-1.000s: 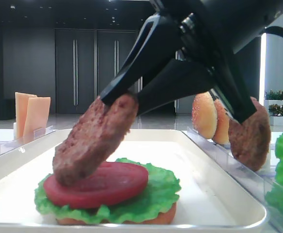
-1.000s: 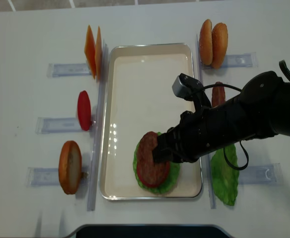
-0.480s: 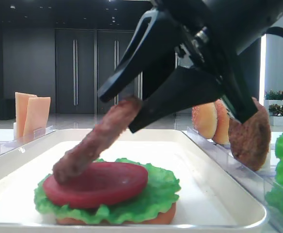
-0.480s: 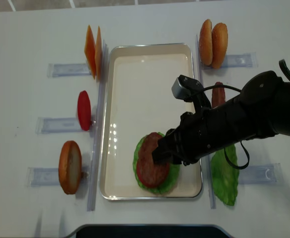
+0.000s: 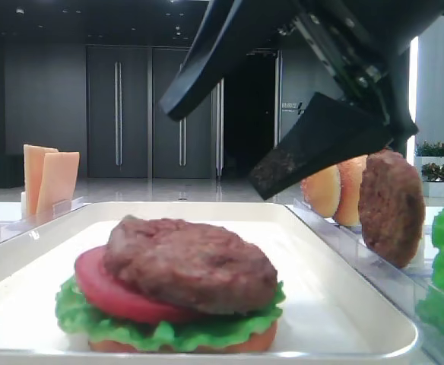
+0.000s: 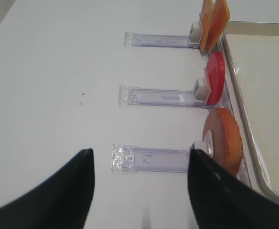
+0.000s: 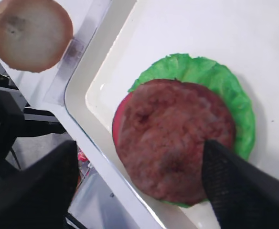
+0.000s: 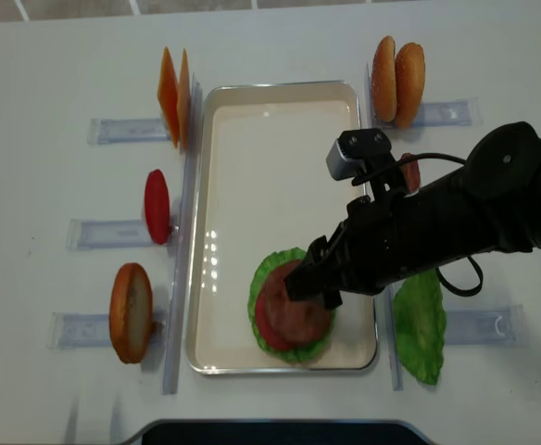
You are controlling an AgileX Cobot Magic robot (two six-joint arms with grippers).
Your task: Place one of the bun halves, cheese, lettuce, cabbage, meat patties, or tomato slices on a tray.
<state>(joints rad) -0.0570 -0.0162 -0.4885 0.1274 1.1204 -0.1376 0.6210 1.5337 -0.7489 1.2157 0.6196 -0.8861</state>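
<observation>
We see a meat patty point(image 5: 190, 263) lying flat on top of the tomato slice point(image 5: 100, 283), which sits on lettuce point(image 5: 169, 328) over a bun half point(image 5: 229, 344), all stacked at the near end of the white tray point(image 8: 243, 139). Right gripper point(image 5: 222, 125) hangs just above the stack, jaws spread wide, nothing between them, clear of the patty. From the right wrist view the patty point(image 7: 173, 136) fills the gap between the two fingertips point(image 7: 240, 186). A second patty point(image 5: 391, 207) stands on edge in the rack right of the tray, buns point(image 8: 397, 80) beyond it, a loose lettuce leaf point(image 8: 421, 324) nearer. On the left racks: cheese slices point(image 8: 173, 93), a tomato slice point(image 8: 157, 206), a bun half point(image 8: 130, 311). Left gripper point(image 6: 139, 186) sits over bare table beside that bun, jaws apart, holding nothing.
</observation>
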